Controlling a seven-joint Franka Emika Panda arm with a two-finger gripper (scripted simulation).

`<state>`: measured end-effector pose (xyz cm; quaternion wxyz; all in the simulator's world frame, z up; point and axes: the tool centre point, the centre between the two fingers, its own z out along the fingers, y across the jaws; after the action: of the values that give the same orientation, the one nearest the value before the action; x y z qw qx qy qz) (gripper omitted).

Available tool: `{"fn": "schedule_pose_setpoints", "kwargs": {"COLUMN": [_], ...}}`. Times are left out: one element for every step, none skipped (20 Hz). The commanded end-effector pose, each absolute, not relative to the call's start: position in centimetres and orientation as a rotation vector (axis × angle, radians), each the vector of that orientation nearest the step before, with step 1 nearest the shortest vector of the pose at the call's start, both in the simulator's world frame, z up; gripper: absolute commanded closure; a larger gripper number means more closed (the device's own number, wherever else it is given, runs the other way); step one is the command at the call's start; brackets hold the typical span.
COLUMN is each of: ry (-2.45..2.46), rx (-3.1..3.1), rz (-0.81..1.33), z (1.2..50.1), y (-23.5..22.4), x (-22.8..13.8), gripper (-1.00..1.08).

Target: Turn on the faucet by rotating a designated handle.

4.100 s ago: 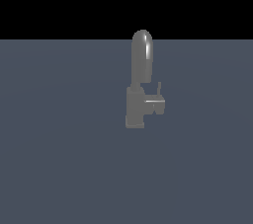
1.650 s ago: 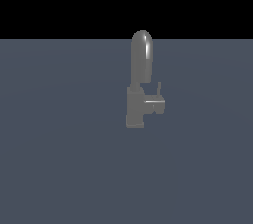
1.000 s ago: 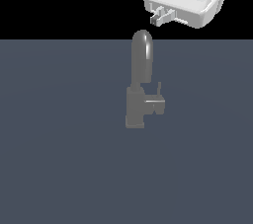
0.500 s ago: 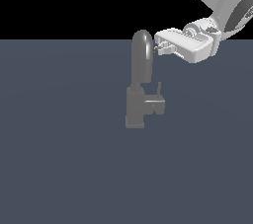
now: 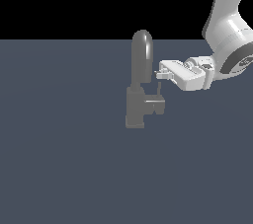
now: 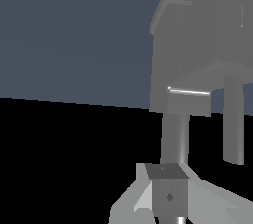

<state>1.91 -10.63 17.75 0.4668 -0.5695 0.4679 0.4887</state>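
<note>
Matte grey faucet (image 5: pixel 141 82), white pincer (image 5: pixel 159 74), plain slate-blue floor (image 5: pixel 64 159), black backdrop (image 5: pixel 74 1).

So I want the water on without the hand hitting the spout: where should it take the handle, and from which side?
Take the thin upright pin rising from the handle, which juts from the faucet base toward the exterior view's right. Come from that right side, where the hand already hovers just above the pin; the thick spout blocks the other side. A pinch across the slim pin probably suits it.
</note>
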Motion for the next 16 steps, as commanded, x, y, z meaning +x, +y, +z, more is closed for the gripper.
{"fn": "schedule_pose_setpoints", "kwargs": {"ry": [1.167, 1.173, 1.178, 1.183, 1.186, 1.189, 1.191, 1.192, 1.193, 1.193, 1.192, 1.192, 1.192, 1.192, 1.192, 1.192], "rx": [-1.331, -1.310, -1.291, -1.275, -1.262, -1.251, -1.243, -1.238, -1.236, -1.236, -1.237, -1.237, -1.237, -1.237, -1.237, -1.237], "rz": [1.217, 1.222, 1.227, 1.231, 1.234, 1.237, 1.239, 1.240, 1.241, 1.241, 1.240, 1.240, 1.240, 1.240, 1.240, 1.240], "z": [16.4, 15.9, 15.5, 15.1, 14.9, 14.6, 14.5, 14.4, 14.3, 14.3, 14.3, 14.3, 14.3, 14.3, 14.3, 14.4], "y": [-10.6, -10.5, -10.5, -10.5, -10.4, -10.4, -10.4, -10.3, -10.3, -10.3, -10.3, -10.3, -10.3, -10.3, -10.3, -10.3], "x": [1.9, 1.9, 1.8, 1.8, 1.8, 1.7, 1.7, 1.7, 1.7, 1.7, 1.7, 1.7, 1.7, 1.7, 1.7, 1.4], "gripper": [1.08, 1.08, 1.08, 1.08, 1.08, 1.08, 1.08, 1.08, 1.08, 1.08, 1.08, 1.08, 1.08, 1.08, 1.08, 1.08]}}
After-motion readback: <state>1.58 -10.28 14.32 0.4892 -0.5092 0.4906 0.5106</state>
